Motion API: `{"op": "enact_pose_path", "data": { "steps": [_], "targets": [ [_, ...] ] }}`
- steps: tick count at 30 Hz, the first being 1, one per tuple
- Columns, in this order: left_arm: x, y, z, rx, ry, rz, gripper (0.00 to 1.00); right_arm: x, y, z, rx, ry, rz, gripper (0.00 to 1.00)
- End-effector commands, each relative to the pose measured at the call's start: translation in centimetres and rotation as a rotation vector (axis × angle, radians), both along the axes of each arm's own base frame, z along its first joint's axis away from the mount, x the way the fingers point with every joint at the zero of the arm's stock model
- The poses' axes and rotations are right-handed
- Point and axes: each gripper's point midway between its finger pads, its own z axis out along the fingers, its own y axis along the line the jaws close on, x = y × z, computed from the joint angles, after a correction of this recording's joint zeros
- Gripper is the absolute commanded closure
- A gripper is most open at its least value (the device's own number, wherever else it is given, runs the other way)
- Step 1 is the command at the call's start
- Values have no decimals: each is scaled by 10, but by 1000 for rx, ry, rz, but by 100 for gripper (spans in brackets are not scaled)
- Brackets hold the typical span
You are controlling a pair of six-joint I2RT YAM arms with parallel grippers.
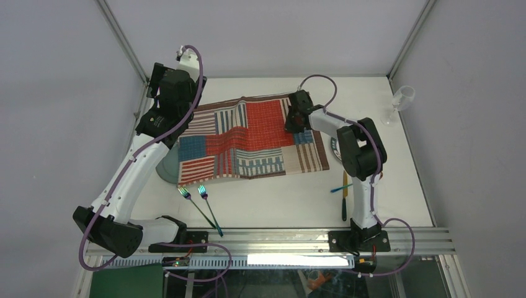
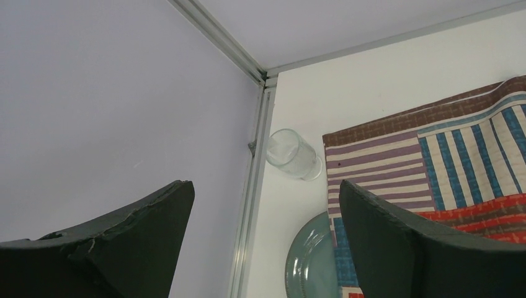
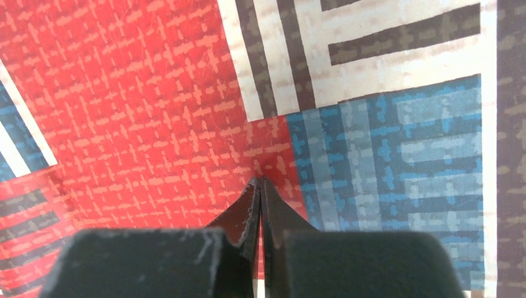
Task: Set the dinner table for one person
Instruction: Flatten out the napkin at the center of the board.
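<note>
The white surface [image 1: 279, 198] fills the floor of the cell, edged by aluminium rails, with both arms bolted along its near rail. A striped red, blue and white patchwork placemat [image 1: 251, 139] lies on its middle, somewhat rumpled.

The right tool [image 3: 259, 181] is clenched, its two fingers pressed flat together with nothing visible between them. Its tips rest on the placemat where a red patch meets a blue one, near the cloth's right end.

The left tool [image 2: 265, 186] is released, its fingers spread wide apart and grasping nothing. It hangs above the far left corner of the surface. Below it a clear glass tumbler [image 2: 291, 155] sits just beside the left rail, near the placemat's corner but apart from it.

A teal plate [image 1: 164, 171] pokes out from under the placemat's near left edge. Two forks [image 1: 201, 202] with dark handles lie side by side on the bare surface near that plate. A clear stemmed glass [image 1: 402, 98] is at the far right edge.
</note>
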Motion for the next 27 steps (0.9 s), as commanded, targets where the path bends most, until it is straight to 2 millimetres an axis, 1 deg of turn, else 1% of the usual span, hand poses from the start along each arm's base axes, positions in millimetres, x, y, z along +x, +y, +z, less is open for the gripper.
{"op": "enact_pose_path", "data": {
  "steps": [1,6,10,11,12,13,14,16,18,19,20,21,22,24,25,26,27],
  "targets": [
    [1,2,3,-22,-24,6,8,-11,-65,-22,-162,80,-98,100],
    [1,2,2,-20,-21,5,8,-10,-97,-20,-146,84,-177,100],
    [3,0,0,-23,-18,1,8,-12,-122,-16,-174,80,-242,100],
    [3,0,0,-23,-17,0,8,-10,-125,-13,-165,68,-248,100],
    [3,0,-1,-24,-15,0,8,-13,-130,-13,-165,69,-256,100],
    [3,-1,-1,-27,-15,0,8,-14,-131,-10,-158,66,-252,100],
    [4,-1,-2,-28,-13,-3,8,-14,-122,-6,-135,52,-201,100],
    [4,-2,-3,-26,-11,-5,7,-12,-99,8,-141,8,-115,100],
    [6,-2,-2,-28,-13,-2,8,-9,-68,27,-201,-54,-7,100],
    [6,-2,-2,-30,-14,0,8,-11,-45,37,-216,-80,53,100],
    [6,-2,-1,-33,-17,-2,8,-11,-28,46,-220,-105,108,100],
    [5,-2,0,-37,-19,-2,7,-10,-12,54,-211,-122,153,100],
    [5,-3,-2,-36,-15,-8,6,-7,-3,63,-201,-134,171,100],
    [8,-7,-9,-33,2,-25,6,2,11,75,-167,-154,200,100],
    [12,-12,-16,-32,20,-50,9,7,14,78,-166,-156,204,100],
    [17,-17,-26,-27,47,-74,13,13,11,81,-183,-158,188,100],
    [24,-22,-35,-28,72,-95,18,18,7,83,-204,-161,169,100]
  ]
}}
